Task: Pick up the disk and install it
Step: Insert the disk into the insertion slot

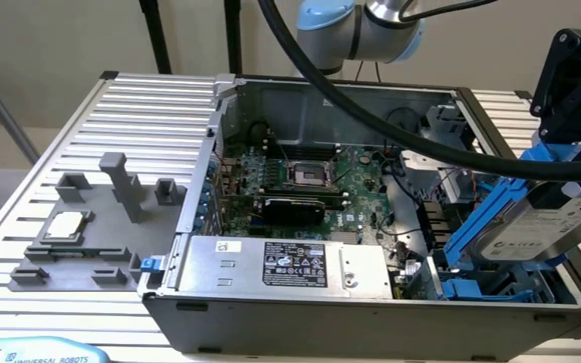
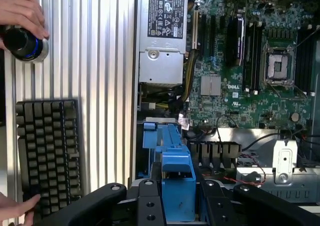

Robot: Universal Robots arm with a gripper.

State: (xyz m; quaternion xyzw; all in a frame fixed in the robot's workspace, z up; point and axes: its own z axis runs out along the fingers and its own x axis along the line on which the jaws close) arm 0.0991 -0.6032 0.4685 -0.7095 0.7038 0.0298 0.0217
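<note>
Overhead, in the exterior view, the gripper (image 1: 565,189) hung above the open computer case's (image 1: 371,318) front corner on the exterior view's right, jaws clenched on the disk (image 1: 538,231). The disk was tilted, its lower edge close over the blue drive bay (image 1: 472,289); whether they touched could not be told. The power supply (image 1: 290,265) lined the case's front edge, with the motherboard (image 1: 301,178) behind it. A grey fixture (image 1: 79,242) sat near the table's (image 1: 139,113) edge on the exterior view's left, well apart.

In the wrist view, black fingers (image 2: 150,201) clasped the disk (image 2: 177,181) over the drive bay (image 2: 160,136). Bare slats separated the case from a keyboard (image 2: 47,156). A hand (image 2: 20,8) rested on a knob (image 2: 21,43).
</note>
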